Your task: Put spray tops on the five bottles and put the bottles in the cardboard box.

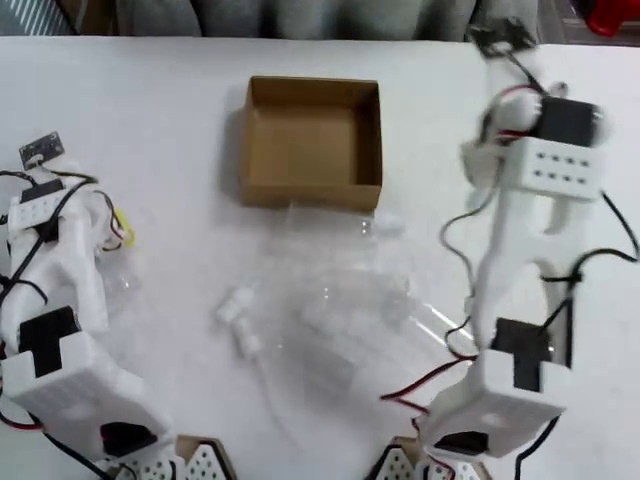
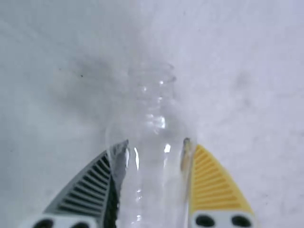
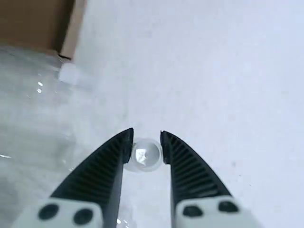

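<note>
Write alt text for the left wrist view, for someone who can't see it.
A clear bottle with no spray top is gripped in the gray and yellow claw, its open threaded neck pointing away from the camera. Behind it lies a white table.

Table: you have a white tabletop under everything.
Box: your open brown cardboard box sits at the far middle, open side up.
Bottles: clear plastic bottles lie in a loose heap just on the near side of the box; you cannot count them.
Spray tops: two small white spray tops lie at the heap's left edge.
Left arm: your white-and-black left arm is folded along the left side, well apart from the box.
Right arm: your white right arm stretches up the right side, its far end right of the box.
</note>
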